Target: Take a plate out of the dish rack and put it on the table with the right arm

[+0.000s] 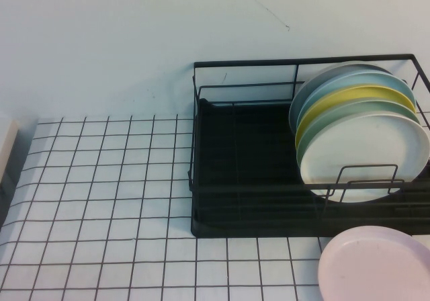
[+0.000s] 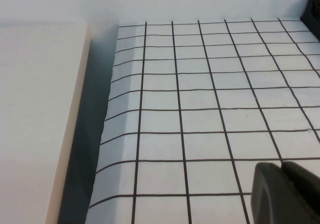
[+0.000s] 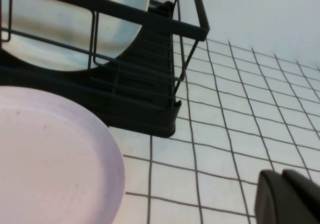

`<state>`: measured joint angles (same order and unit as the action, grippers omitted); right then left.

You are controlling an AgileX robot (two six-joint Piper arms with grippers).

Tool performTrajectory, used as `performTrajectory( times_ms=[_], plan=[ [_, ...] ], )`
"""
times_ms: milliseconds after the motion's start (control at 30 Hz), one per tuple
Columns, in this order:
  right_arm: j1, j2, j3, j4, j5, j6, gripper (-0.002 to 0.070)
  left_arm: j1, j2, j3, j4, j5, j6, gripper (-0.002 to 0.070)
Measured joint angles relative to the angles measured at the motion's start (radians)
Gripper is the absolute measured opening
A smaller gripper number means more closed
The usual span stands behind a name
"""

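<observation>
Note pink plate (image 1: 376, 264) flat on table (image 1: 101, 200), just in front of dish rack (image 1: 235, 173). Left gripper (image 2: 285, 194) over bare grid, away from rack; right gripper (image 3: 290, 199) near rack corner. You cannot tell either's finger state.

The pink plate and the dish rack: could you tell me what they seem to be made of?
The pink plate on the table looks like matte plastic or melamine, with no sharp glare. The dish rack looks like thin black-coated metal wire over a black tray, probably plastic. Neither gripper touches them.

Pale pink plate (image 1: 376, 264) on a white, black-gridded desk (image 1: 101, 200); black dish rack (image 1: 242, 180) holding cream, yellow and blue plates.
</observation>
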<state>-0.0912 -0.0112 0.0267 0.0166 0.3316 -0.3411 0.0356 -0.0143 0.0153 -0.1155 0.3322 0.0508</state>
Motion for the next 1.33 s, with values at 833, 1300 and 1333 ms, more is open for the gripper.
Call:
performTrajectory(
  times_ms=[833,1300,1333],
  plan=[
    [0.000,0.000,-0.002,-0.005,0.015,0.145,-0.0002,0.000,0.000,0.000,0.000,0.000,0.000,-0.0003],
    [0.000,0.000,-0.004,-0.024,0.019,0.145,-0.0002,0.000,0.000,0.000,0.000,0.000,0.000,-0.0003],
    [0.000,0.000,-0.004,-0.024,0.019,0.145,-0.0002,0.000,0.000,0.000,0.000,0.000,0.000,-0.0003]
  ],
)
